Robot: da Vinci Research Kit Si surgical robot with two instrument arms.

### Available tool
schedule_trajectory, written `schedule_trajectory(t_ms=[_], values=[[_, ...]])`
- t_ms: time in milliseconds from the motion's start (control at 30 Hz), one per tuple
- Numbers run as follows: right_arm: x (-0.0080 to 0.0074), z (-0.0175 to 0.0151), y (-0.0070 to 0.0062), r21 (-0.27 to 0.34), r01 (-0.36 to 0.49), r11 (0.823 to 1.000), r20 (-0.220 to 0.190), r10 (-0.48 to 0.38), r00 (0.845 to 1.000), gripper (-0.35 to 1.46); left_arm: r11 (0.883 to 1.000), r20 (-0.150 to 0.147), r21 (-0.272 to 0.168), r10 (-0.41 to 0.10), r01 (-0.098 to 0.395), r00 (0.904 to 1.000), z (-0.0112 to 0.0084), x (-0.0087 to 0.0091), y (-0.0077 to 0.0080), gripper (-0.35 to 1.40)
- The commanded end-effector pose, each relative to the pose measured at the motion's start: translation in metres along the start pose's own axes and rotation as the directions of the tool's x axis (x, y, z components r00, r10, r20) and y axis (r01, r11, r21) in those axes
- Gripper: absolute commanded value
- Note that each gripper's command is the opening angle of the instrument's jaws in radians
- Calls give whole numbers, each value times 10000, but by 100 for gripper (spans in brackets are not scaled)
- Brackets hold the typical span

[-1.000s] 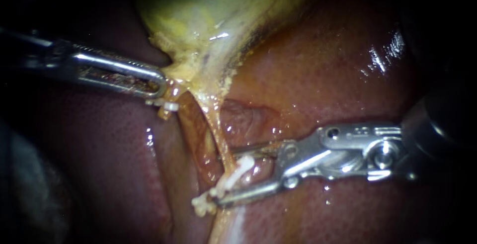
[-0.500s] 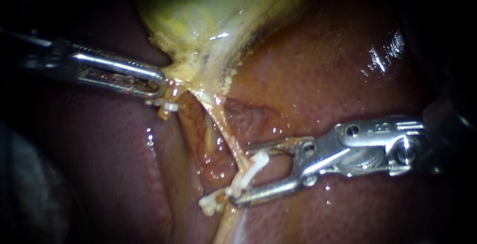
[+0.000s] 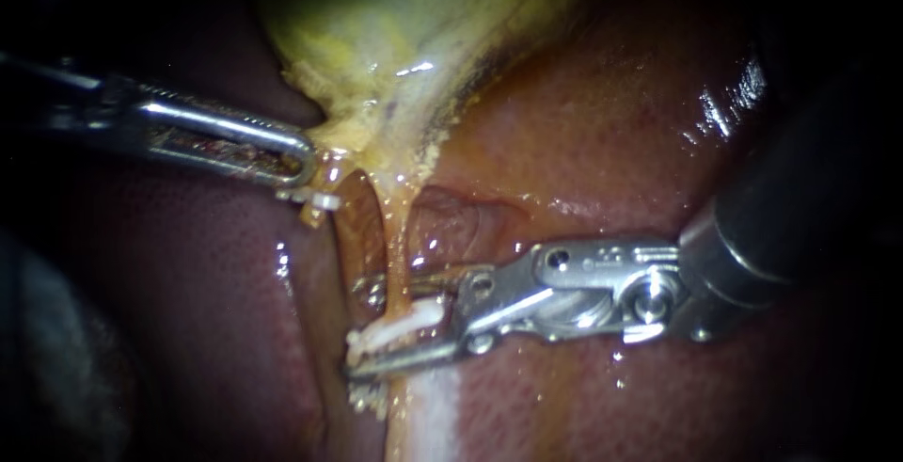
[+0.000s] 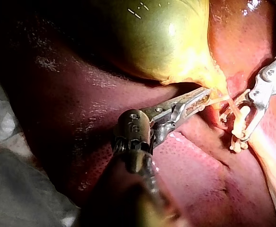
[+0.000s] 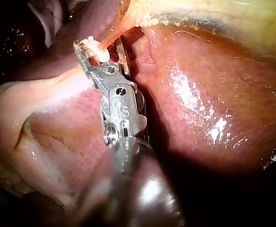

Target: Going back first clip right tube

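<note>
- Right instrument (image 3: 359, 327): the jaws stand apart around a white clip (image 3: 404, 324) already closed on the tube, so it isn't grasping the clip. The right tube (image 3: 399, 236) runs straight through the gap.
- So the clip sits low on that tube, well below the gallbladder (image 3: 395, 39), with the lower jaw lying just about on the liver (image 3: 611, 142).
- Left instrument (image 3: 299, 163): clenched on the gallbladder's bottom edge, which looks like it's stretching the tube tight. Another small clip (image 3: 324, 201) sits just beside its jaws.
- What I'd worry about:
  - From this angle I can't tell if the clip's tips clear the tube's far side. If not, the closed clip might only have caught part of it.
  - That lower jaw could dig into the liver if it dips.
  - A hard tug from the left could tear the thin tube or pull it out of the closed clip.
</note>
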Motion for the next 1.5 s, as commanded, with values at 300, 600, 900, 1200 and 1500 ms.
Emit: schedule_trajectory(t_ms=[300,600,900,1200,1500], values=[[-1,-9,-4,139,14,9999,-149,-12,9999,50,10000,2,1,1,-1,10000,0,0,0,-35],[3,-32,-3,219,-91,9997,-167,95,9998,50,10000,3,-2,3,-3,10000,0,0,0,-35],[3,-54,-21,526,97,9986,-103,-92,9999,50,10000,4,-2,3,-3,10000,0,0,0,-35],[11,-71,3,-189,711,9973,-354,-718,9968,50,10000,29,14,5,-5,10000,-1,-1,0,-35],[30,-130,-1,-665,1903,9795,341,-1884,9815,50,10000,29,14,5,-5,10000,-1,-1,0,-35]])
